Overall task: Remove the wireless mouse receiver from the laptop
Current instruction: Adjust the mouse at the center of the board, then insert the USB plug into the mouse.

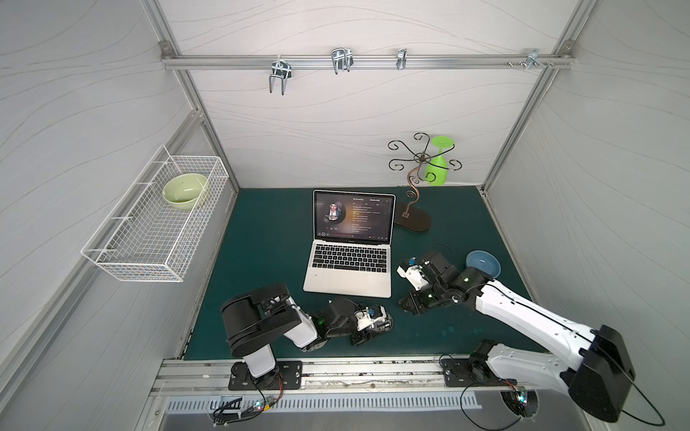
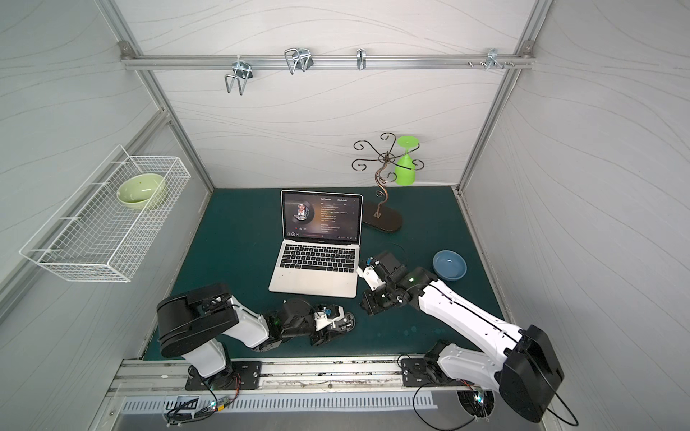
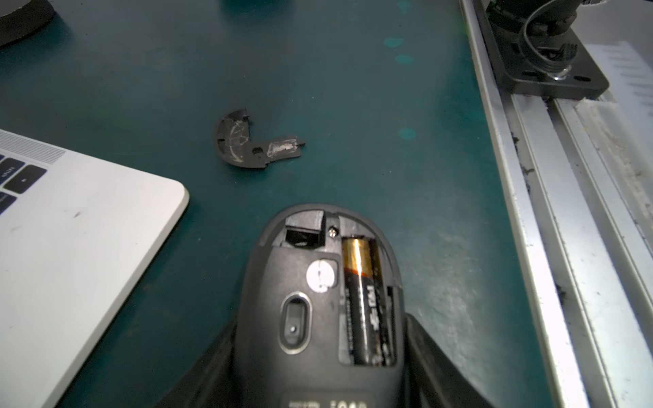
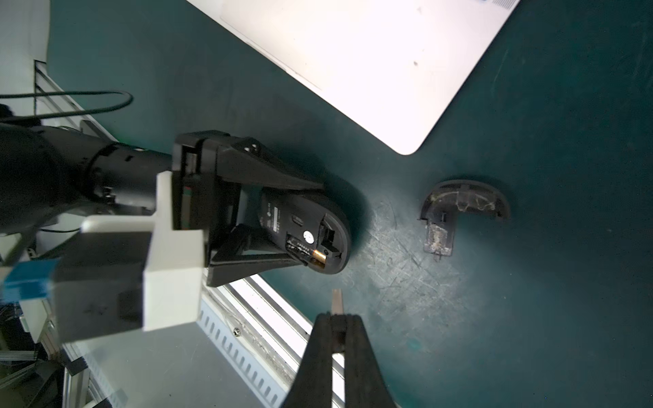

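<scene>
The left arm lies low and folded along the front of the dark green mat (image 1: 261, 231). At 6 o'clock from the slim silver laptop with black keys (image 1: 349, 268), the left gripper (image 4: 311, 226) clamps a black wireless mouse (image 3: 318, 282) by its flanks, belly up. The mouse's open bay shows a black-and-copper AA battery (image 3: 365, 300). The battery's print and the label under the sensor window are too blurred to read.

The right arm reaches in long from 5 o'clock, wrist bent down at 4 o'clock from the laptop. The right gripper (image 4: 337, 321) is pinched shut on a small receiver with a silver metal plug (image 4: 337, 300), which juts from the fingertips, clear of the laptop.

A black curved plastic battery lid (image 3: 247, 145) lies on the mat near the laptop's front right corner.

The laptop stands open at the mat's centre. Its dark screen shows a round portrait and a title that seems to read "No Promises (Radio Edit)"; the smaller lines are illegible.
</scene>
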